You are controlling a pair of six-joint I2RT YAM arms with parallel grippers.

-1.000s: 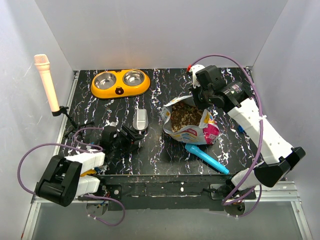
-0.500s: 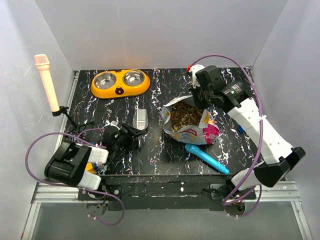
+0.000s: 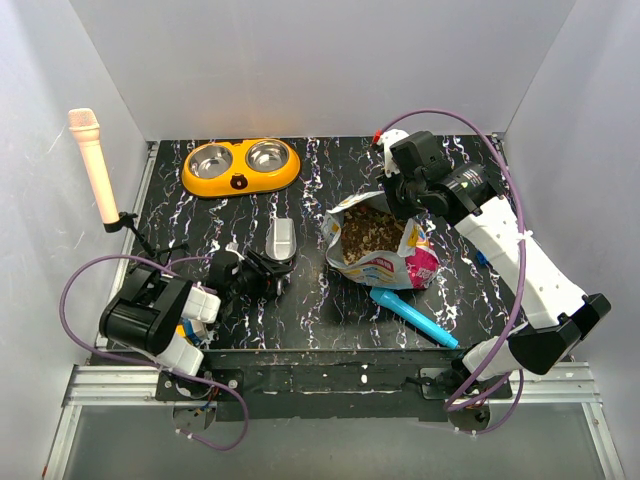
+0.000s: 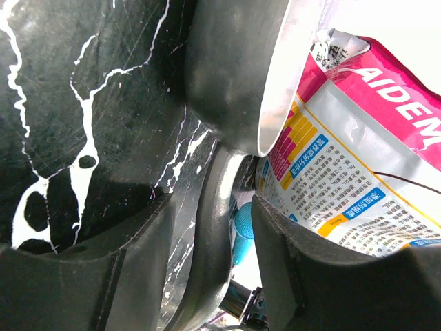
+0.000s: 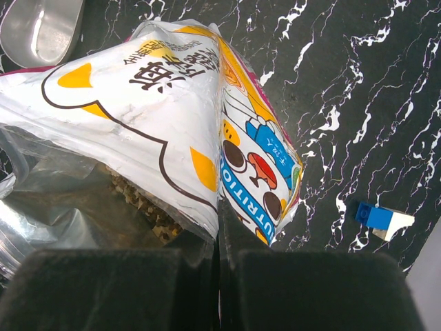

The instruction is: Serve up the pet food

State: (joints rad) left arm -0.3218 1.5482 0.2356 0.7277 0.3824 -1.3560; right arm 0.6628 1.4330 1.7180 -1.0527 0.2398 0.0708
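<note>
Left pincer (image 3: 265, 272): low over the tabletop (image 3: 312, 312), one finger on each side of the grey scoop's handle. Only slim gaps show in the wrist view, so I cannot tell whether it is pinching.
Scoop (image 3: 281, 240): lies on the tabletop left of the pouch, with its cup end toward the bowl.
Right pincer (image 3: 402, 203): pressed together, pinching the far rim of the pouch and holding its mouth open.
Pouch (image 3: 388, 266): silvery with blue, yellow and magenta print. It lies on the tabletop with its open mouth facing up.
Pet food (image 3: 370, 232): a brown heap of small kibble, all inside the open pouch.
Blue tool (image 3: 415, 316): lies slanted just beside the near edge of the pouch.
Small blue-and-white block (image 5: 384, 219): on the tabletop to the right of the pouch.
Orange double bowl (image 3: 262, 182): at the far left, well apart from the pouch. No kibble shows in its steel cups.
Microphone (image 3: 93, 165): stands upright at the left edge.
</note>
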